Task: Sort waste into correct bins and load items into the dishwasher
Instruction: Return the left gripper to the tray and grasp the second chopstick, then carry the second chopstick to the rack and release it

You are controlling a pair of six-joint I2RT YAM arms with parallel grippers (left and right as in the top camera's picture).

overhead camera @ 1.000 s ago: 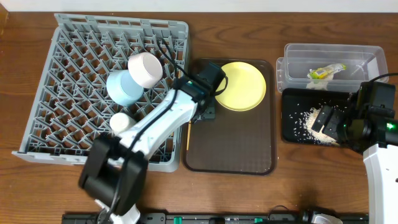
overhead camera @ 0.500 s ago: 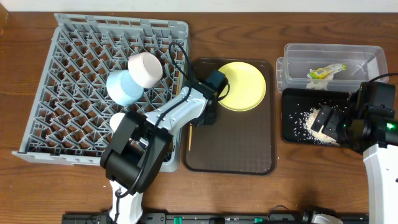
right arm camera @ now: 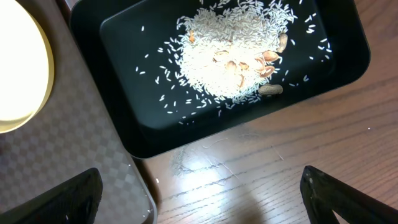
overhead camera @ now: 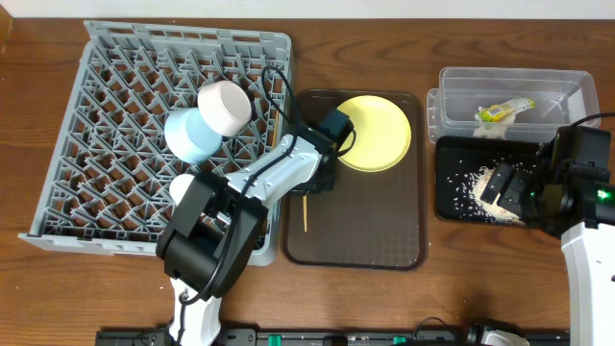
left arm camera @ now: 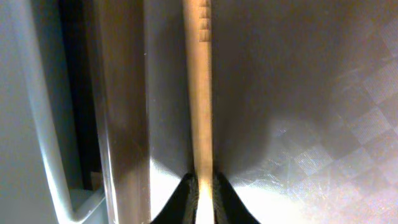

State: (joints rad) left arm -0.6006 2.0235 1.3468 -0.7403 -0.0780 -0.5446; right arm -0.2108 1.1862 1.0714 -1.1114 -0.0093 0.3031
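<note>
Left wrist view: left gripper (left arm camera: 204,198) clamped on a chopstick (left arm camera: 198,87) lying on the brown tray (left arm camera: 298,93), which likely next needs lifting to the dish rack (overhead camera: 115,144); right gripper (right arm camera: 199,180) spread wide.

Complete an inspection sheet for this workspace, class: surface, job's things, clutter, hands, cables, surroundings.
Surface: brown wooden table.
Job's things: grey dish rack holds a light blue bowl, a white bowl and a small white cup; yellow plate and chopstick on the brown serving tray; wrapper in the clear tub; rice in the black tray.
Clutter: nothing seen.
Hands: left hand shut on the chopstick; right hand open, holding nothing, by the black tray.
Cables: black cable loops from the left arm over the rack's edge.
Surroundings: black rail along the table's near edge.
</note>
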